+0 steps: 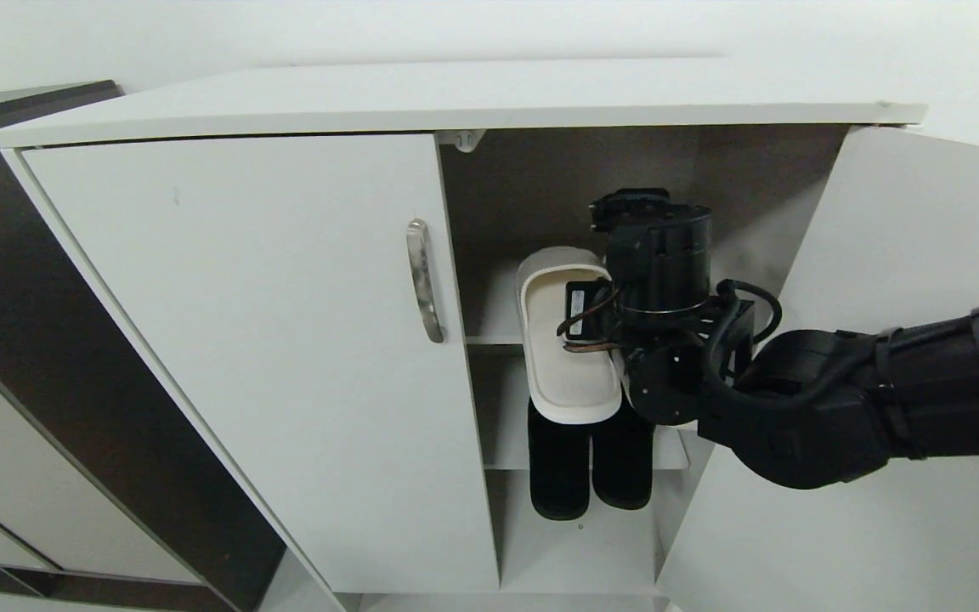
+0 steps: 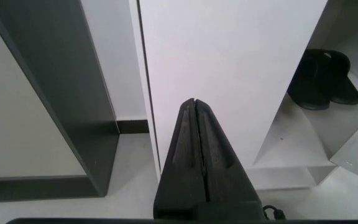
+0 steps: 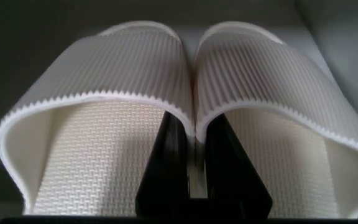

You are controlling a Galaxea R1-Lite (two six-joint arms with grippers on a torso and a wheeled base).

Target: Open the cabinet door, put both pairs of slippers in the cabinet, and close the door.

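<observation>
Bright, even light on white cabinet door (image 1: 243, 340); interior dim, shadowed toward top back.

The white cabinet (image 1: 243, 340) stands with its right door (image 1: 880, 340) open, showing its shelves. On the lower shelf (image 1: 502, 442) a pair of black slippers (image 1: 557, 467) lies side by side. The white slippers (image 1: 566, 357) are held in the right gripper; whether they rest on the upper shelf (image 1: 494, 323) is unclear.

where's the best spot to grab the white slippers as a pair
Pinch the two inner strap walls where the white slippers touch, one finger inside each, coming from the open heel end. Side by side, those walls make one thin ridge; the right gripper holds them just so.
</observation>
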